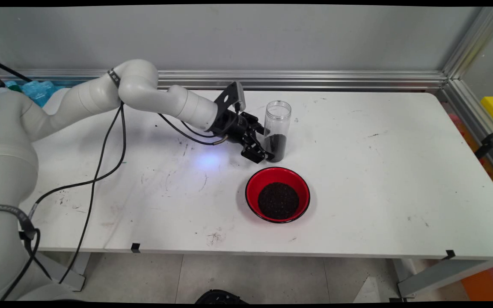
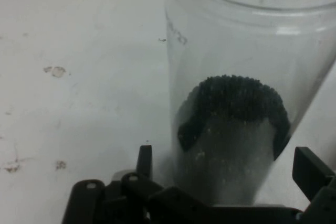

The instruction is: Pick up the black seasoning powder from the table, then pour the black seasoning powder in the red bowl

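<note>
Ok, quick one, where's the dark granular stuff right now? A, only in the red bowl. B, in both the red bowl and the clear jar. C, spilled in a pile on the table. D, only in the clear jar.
B: a dark heap sits in the red bowl, and the clear jar standing upright behind it is dark in its lower part; the hand view shows the same grains inside the jar, between the jaws of the gripper.

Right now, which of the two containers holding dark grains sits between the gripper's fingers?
The clear jar, standing upright with the open gripper around its base. The red bowl sits apart, nearer the table's front edge.
</note>
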Controlling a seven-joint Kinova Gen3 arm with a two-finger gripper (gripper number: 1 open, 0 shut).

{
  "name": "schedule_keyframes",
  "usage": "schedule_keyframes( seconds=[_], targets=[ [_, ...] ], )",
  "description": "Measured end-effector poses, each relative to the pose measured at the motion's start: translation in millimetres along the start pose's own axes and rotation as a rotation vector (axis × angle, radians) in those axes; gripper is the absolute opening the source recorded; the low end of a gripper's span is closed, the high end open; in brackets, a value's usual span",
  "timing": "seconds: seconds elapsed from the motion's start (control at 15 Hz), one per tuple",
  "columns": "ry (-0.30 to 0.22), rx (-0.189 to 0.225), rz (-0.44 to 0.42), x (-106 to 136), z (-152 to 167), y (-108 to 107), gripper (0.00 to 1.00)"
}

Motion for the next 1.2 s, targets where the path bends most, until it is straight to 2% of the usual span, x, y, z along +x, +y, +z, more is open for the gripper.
schedule_keyframes(
  seconds=[0.53,0.6,1.2],
  targets=[
    [0.008,-0.017,-0.004,-2,12,0,1.0],
    [0.007,-0.018,-0.005,-3,13,0,0.0],
    [-0.013,-0.023,-0.014,-4,14,-1,0.0]
  ],
)
